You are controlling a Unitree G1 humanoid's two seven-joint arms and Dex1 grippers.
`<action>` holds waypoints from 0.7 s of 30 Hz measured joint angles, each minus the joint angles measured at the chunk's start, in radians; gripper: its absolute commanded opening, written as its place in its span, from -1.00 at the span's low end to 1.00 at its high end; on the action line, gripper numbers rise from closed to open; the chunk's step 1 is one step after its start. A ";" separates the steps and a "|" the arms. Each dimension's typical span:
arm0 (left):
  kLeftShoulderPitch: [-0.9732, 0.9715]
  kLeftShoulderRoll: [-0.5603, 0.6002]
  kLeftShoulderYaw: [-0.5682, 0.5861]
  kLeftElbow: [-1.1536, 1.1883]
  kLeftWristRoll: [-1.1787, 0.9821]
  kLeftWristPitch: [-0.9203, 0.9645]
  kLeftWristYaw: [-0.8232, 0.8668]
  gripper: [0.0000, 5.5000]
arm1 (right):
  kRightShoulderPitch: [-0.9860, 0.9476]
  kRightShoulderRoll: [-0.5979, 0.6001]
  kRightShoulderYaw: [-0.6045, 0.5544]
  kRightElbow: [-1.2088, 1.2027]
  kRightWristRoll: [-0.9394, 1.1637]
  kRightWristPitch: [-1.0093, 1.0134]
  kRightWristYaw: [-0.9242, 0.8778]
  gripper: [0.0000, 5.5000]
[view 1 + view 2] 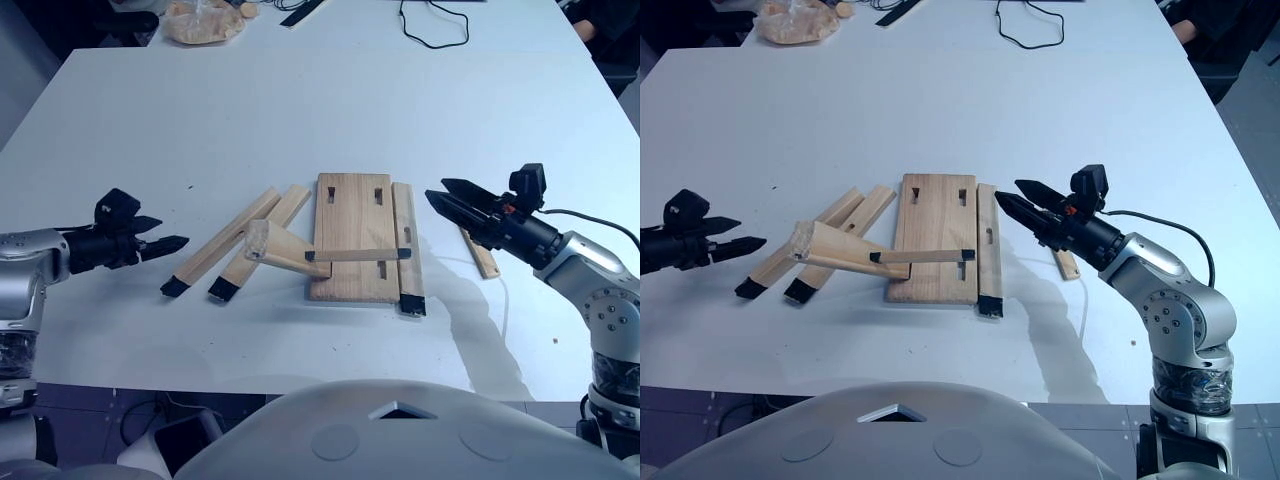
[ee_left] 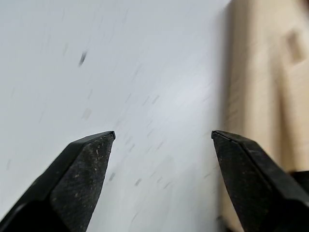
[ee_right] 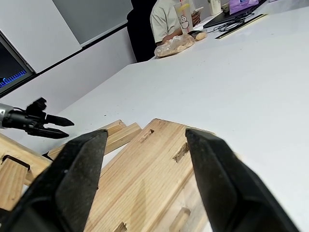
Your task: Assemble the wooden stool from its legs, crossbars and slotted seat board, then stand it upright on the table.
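The slotted seat board (image 1: 350, 215) lies flat mid-table. Two wooden legs (image 1: 220, 243) with black feet lie side by side to its left, and a third leg (image 1: 408, 245) lies along its right edge. Another leg (image 1: 285, 252) with a crossbar (image 1: 355, 255) joined to it stands up from the board's near left slot. A short crossbar (image 1: 483, 255) lies under my right arm. My left gripper (image 1: 170, 245) is open just above the table, left of the two legs. My right gripper (image 1: 440, 195) is open, hovering right of the board (image 3: 154, 169).
A bag of food (image 1: 205, 22) and a black cable (image 1: 435, 30) lie at the far edge of the white table (image 1: 300, 110). The table's near edge runs just below the parts.
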 measured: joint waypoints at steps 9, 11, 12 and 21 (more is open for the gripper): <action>0.048 0.005 0.009 -0.065 -0.008 -0.033 -0.057 0.36 | 0.009 0.001 0.003 0.000 -0.010 0.000 -0.001 0.07; 0.064 0.005 0.007 -0.064 0.002 -0.044 -0.056 0.36 | 0.009 0.001 0.003 0.000 -0.011 0.000 -0.001 0.07; 0.067 0.005 0.004 -0.064 0.004 -0.045 -0.056 0.36 | 0.009 0.001 0.003 0.000 -0.011 0.000 -0.001 0.07; 0.066 0.004 -0.021 -0.031 0.045 -0.086 -0.043 0.36 | 0.009 -0.001 0.004 0.000 -0.012 0.000 0.000 0.07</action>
